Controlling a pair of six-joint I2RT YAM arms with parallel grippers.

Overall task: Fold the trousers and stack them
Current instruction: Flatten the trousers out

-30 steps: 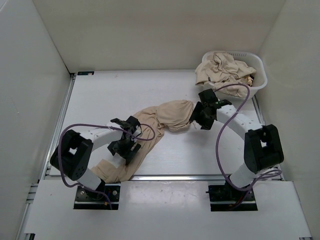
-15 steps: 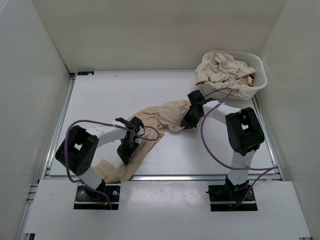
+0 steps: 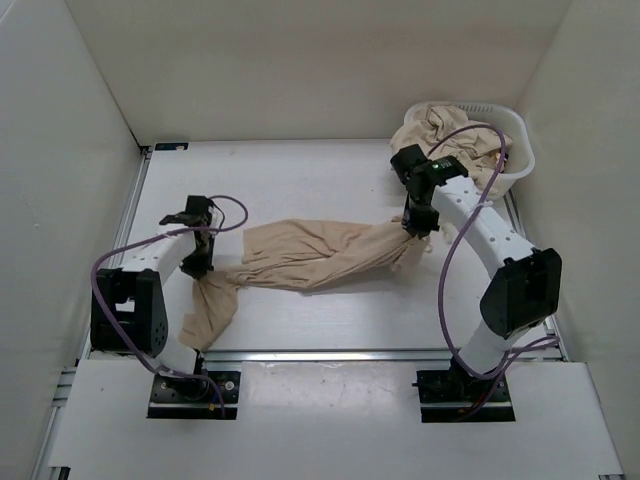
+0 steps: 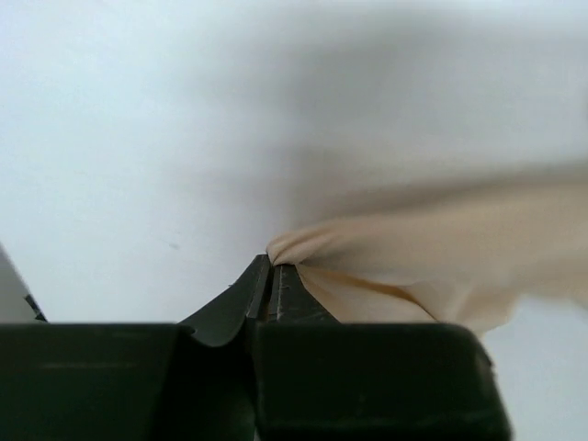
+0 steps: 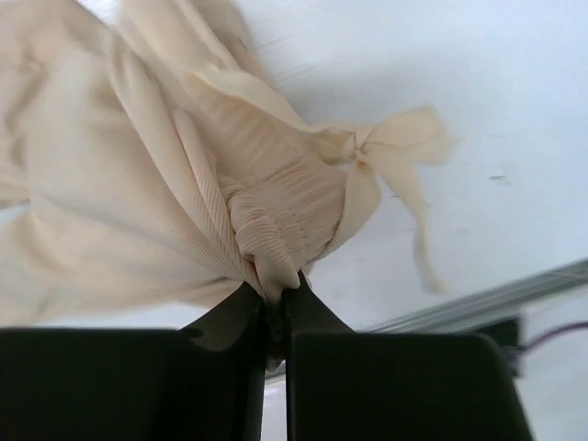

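Note:
One pair of beige trousers [image 3: 320,255] stretches across the table between my two grippers, its lower legs trailing toward the near left. My left gripper [image 3: 203,262] is shut on a fold of the leg fabric [image 4: 386,253], pinched at the fingertips [image 4: 273,266]. My right gripper [image 3: 415,225] is shut on the ribbed waistband [image 5: 276,230], which bunches above its tips [image 5: 280,292], with a tied drawstring [image 5: 386,147] hanging beside. More beige trousers [image 3: 445,140] are heaped in the basket.
A white plastic laundry basket [image 3: 515,150] stands at the back right corner behind the right arm. White walls enclose the table on three sides. A metal rail [image 3: 330,352] runs along the near edge. Purple cables loop off both arms.
Both grippers closed on the trousers and moved apart, the left one leftward and back, the right one back. The bunched garment is now pulled out lengthwise across the table.

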